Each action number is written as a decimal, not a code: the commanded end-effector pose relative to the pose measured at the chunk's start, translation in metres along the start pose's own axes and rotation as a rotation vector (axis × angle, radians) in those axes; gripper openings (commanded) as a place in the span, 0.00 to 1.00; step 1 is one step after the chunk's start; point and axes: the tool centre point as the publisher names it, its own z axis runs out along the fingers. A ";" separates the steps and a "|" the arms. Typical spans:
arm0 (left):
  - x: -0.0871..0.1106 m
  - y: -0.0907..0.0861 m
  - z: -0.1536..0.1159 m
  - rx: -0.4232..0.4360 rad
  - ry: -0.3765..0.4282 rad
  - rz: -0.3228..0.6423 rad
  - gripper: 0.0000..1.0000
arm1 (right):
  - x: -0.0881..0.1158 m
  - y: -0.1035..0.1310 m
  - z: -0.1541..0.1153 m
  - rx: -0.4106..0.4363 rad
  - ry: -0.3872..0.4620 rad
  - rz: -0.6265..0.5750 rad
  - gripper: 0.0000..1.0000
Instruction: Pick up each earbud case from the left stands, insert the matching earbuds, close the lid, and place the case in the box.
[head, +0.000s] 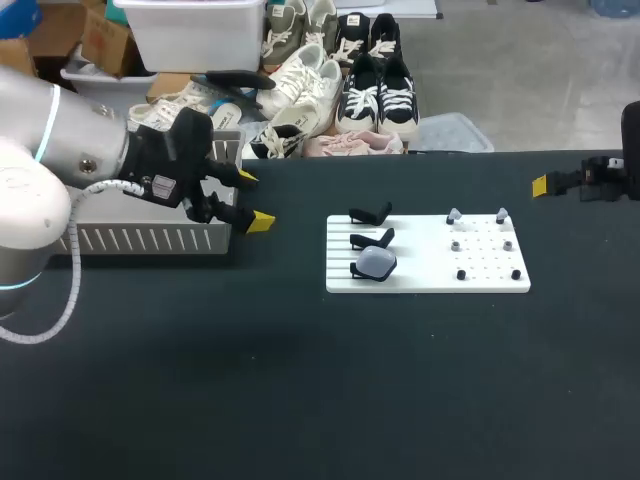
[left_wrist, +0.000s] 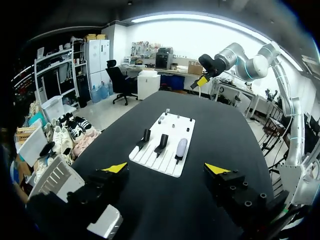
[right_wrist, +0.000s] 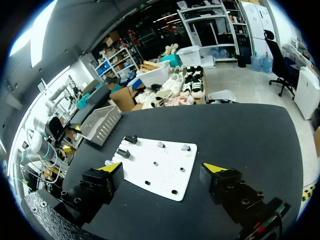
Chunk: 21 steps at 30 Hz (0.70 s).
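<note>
A white board (head: 428, 255) lies mid-table. On its left side stand three black stands; the nearest one carries a pale grey earbud case (head: 376, 264), while the other two (head: 370, 214) are bare. Small earbuds (head: 454, 215) sit on pegs on the board's right half. A grey slatted box (head: 150, 238) stands at the far left. My left gripper (head: 254, 199) hovers open beside the box, left of the board, holding nothing. In its wrist view (left_wrist: 166, 168) the case (left_wrist: 181, 147) lies ahead. My right gripper (right_wrist: 163, 168) is open and empty, off at the table's far right edge (head: 540, 185).
The table's far edge runs just behind the board and the box. A white coiled cable (head: 70, 290) hangs from my left arm over the table's left part. Bare black tabletop (head: 320, 400) stretches in front of the board.
</note>
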 end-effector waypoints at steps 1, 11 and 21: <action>-0.001 0.013 0.018 0.127 -0.010 0.019 1.00 | -0.001 -0.001 0.000 -0.002 0.003 0.000 1.00; 0.007 0.004 0.056 0.145 0.026 0.113 1.00 | -0.001 -0.001 0.000 -0.002 0.003 0.000 1.00; 0.005 -0.011 0.084 0.195 0.010 0.164 1.00 | -0.001 -0.001 0.000 -0.002 0.003 0.000 1.00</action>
